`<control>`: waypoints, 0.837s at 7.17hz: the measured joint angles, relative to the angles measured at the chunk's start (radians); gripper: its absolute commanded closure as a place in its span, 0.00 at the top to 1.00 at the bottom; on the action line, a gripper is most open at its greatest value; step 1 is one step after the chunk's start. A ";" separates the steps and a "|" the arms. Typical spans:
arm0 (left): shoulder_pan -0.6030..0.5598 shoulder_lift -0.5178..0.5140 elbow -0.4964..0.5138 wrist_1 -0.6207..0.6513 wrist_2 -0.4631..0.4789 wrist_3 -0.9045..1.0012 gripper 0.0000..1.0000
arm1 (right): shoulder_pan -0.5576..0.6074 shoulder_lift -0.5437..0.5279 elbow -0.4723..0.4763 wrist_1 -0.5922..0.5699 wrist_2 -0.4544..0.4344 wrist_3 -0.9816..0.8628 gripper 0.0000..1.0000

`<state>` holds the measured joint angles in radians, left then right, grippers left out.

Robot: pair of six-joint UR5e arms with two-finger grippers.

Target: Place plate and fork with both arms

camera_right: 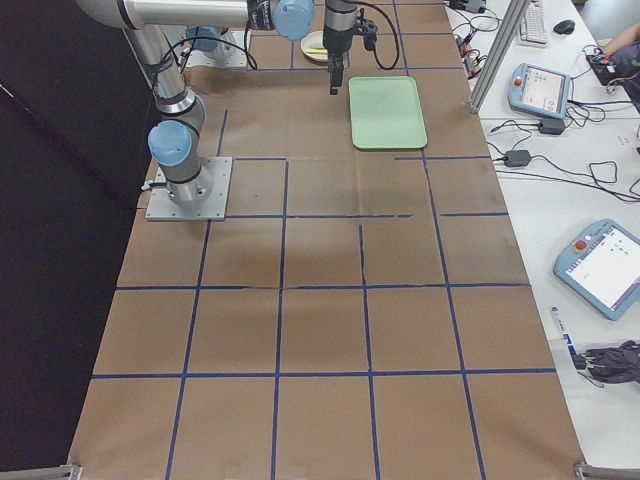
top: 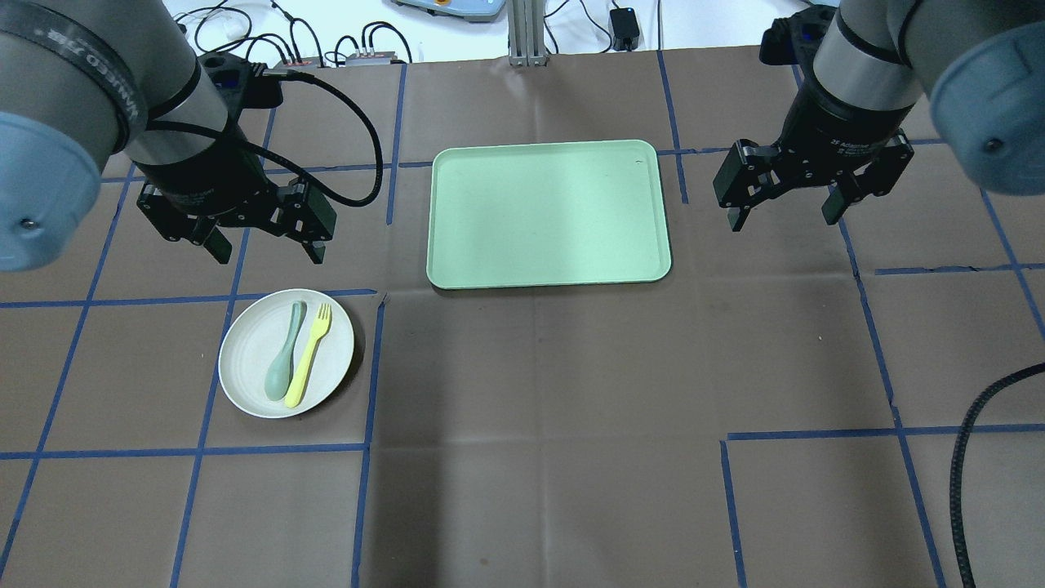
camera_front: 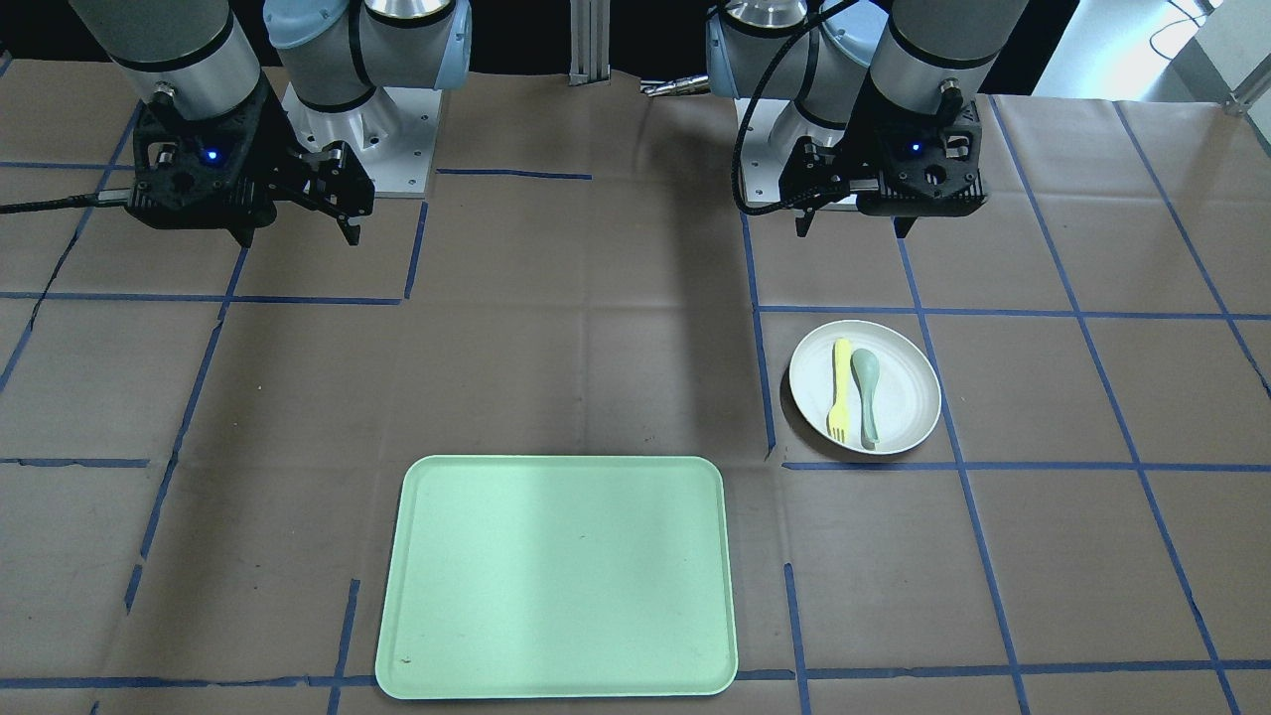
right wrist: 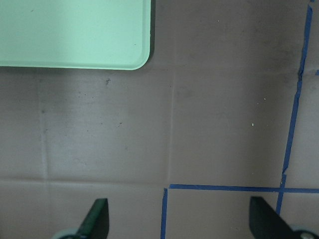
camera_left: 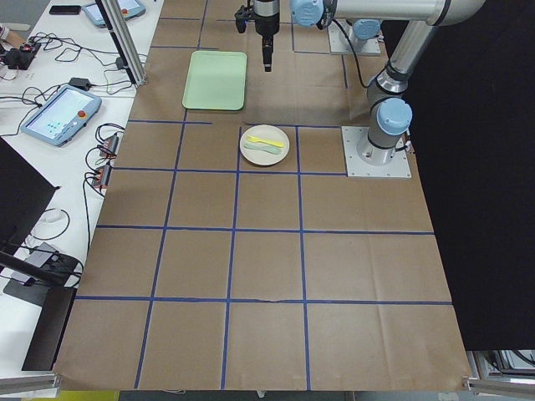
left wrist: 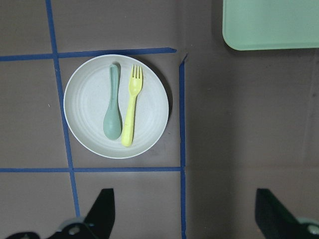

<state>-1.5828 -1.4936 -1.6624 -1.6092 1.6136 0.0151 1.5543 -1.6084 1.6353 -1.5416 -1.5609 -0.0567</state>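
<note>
Left gripper [top: 268, 249] and right gripper [top: 782, 216] both spread wide, holding nothing

Below the left gripper, clear of its fingers, the plate [top: 245, 371] sits on the table [top: 571, 408] with the fork [top: 309, 359] lying on it beside a grey-green spoon [top: 282, 367]. The right gripper hangs just off a corner of the mint-green tray [top: 547, 212], which lies between the two tools.

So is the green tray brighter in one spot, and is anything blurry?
Front-facing view: the tray is evenly lit, with a broad shadow on the table above it. Overhead view: the same even light. Left wrist view: plate and fork look sharp.
</note>
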 measured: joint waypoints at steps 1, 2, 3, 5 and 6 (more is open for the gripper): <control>0.000 0.001 0.002 0.000 0.000 0.000 1.00 | -0.001 0.000 0.000 0.000 -0.001 0.000 1.00; 0.001 0.001 0.006 0.000 0.001 0.000 1.00 | -0.001 0.000 0.000 0.000 -0.002 -0.001 1.00; 0.001 0.001 0.007 0.000 0.001 -0.001 1.00 | -0.002 -0.001 0.000 0.000 -0.004 0.000 1.00; 0.008 0.001 0.006 0.000 0.005 -0.001 1.00 | -0.002 0.000 0.000 0.000 -0.007 0.000 1.00; 0.012 0.003 0.007 0.000 0.006 -0.004 1.00 | -0.002 0.000 0.000 0.000 -0.008 0.000 1.00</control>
<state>-1.5713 -1.4907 -1.6557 -1.6092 1.6200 0.0114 1.5524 -1.6087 1.6352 -1.5417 -1.5690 -0.0568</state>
